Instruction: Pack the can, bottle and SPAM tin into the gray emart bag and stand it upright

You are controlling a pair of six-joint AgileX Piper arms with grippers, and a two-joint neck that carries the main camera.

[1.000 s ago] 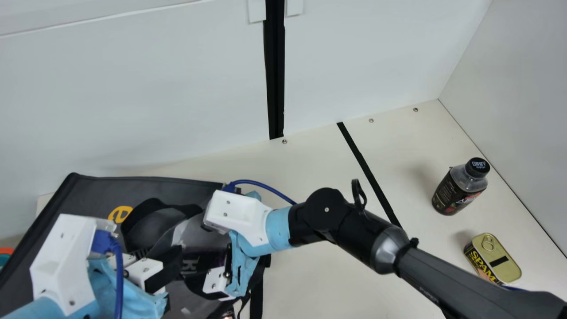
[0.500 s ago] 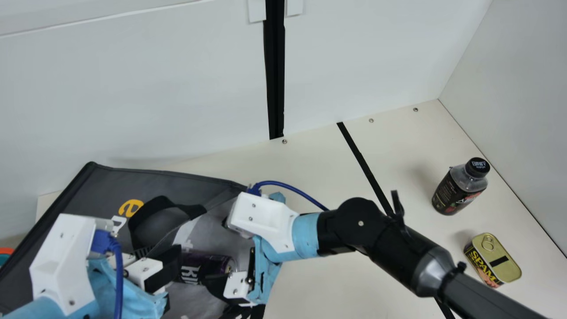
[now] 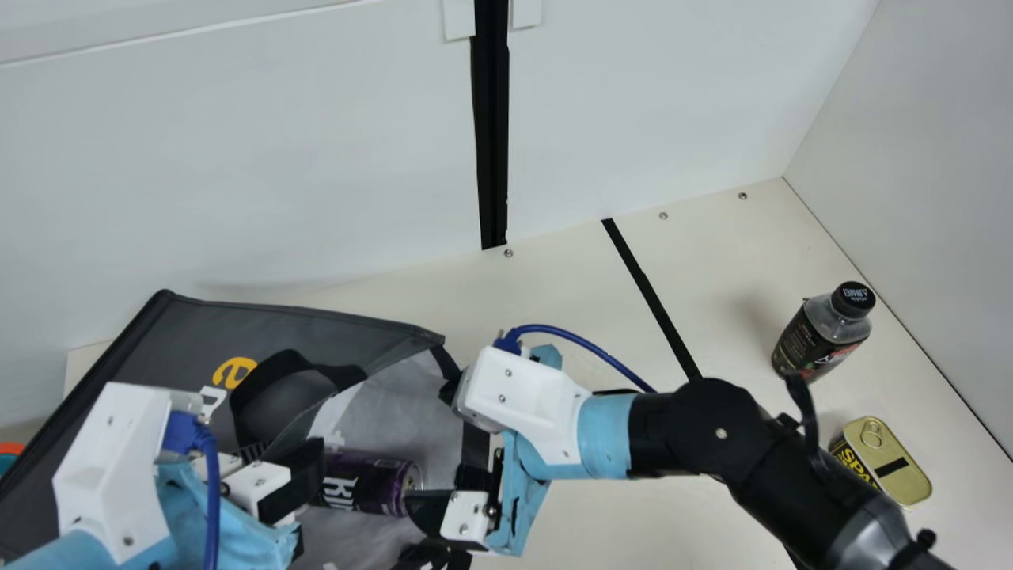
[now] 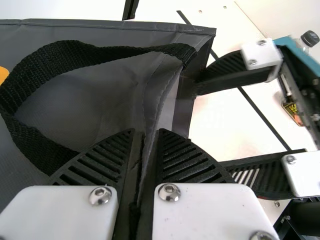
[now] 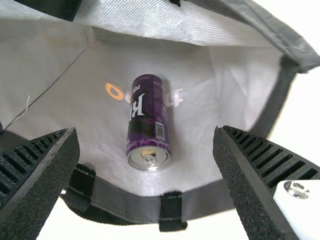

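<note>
My left gripper (image 3: 273, 467) is at the gray bag (image 3: 316, 317); in the left wrist view the gripper (image 4: 146, 137) is shut on the bag's fabric (image 4: 115, 100) beside a black handle. Inside the bag lies the purple can (image 3: 368, 484), on its side against the silvery lining; the right wrist view shows the can (image 5: 146, 117) too. My right gripper (image 3: 447, 491) is just right of the can, and in its wrist view the gripper (image 5: 146, 132) is open with nothing between its fingers. The bottle (image 3: 815, 340) stands at the right, the SPAM tin (image 3: 890, 463) nearer the front.
A white wall (image 3: 237, 174) rises behind the table and another (image 3: 934, 198) at the right. Black tape (image 3: 649, 293) crosses the table between bag and bottle. An orange and teal item (image 3: 9, 451) shows at the far left.
My right gripper has moved right, away from the bag's interior, uncovering the can. The bag's far edge has shifted and its opening shows more. The left arm has stayed put.
</note>
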